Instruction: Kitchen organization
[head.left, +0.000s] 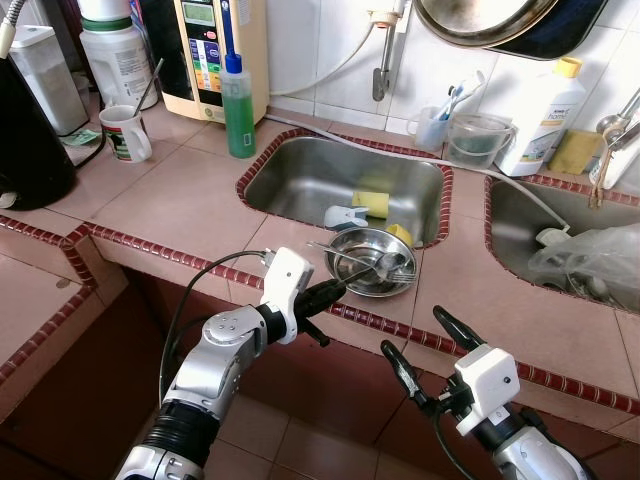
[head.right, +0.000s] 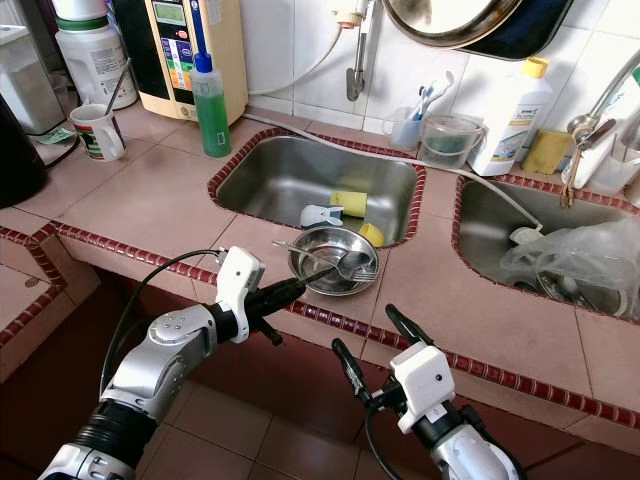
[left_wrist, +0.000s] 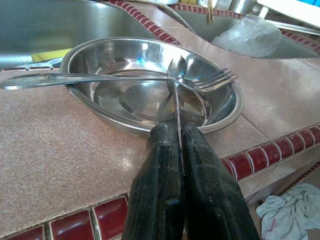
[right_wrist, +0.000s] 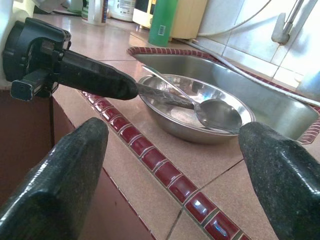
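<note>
Clamping the spoon (head.left: 378, 266) handle, your left claw (head.left: 338, 287) sits at centre frame, fingers pressed together at the bowl (head.left: 345, 245) rim. Bowl, spoon and fork (left_wrist: 215, 80) rest on the surface (head.left: 180, 200) edge beside the sink (head.left: 300, 175). Your right claw (head.left: 420, 350) hovers lower right, fingers apart.

Two black fingers (right_wrist: 60, 175) of the right gripper (right_wrist: 172, 182) fill the lower corners of the frame, spread wide apart with nothing between them. Across the upper left, the left gripper (right_wrist: 127, 86) reaches in, its dark fingers pressed together on the handle of a spoon (right_wrist: 210, 112) lying in a steel bowl (right_wrist: 175, 122) at centre. The bowl sits on the pink tiled counter (right_wrist: 200, 170) beside the sink (right_wrist: 250, 95). A green bottle (right_wrist: 164, 22) stands at the top.
</note>
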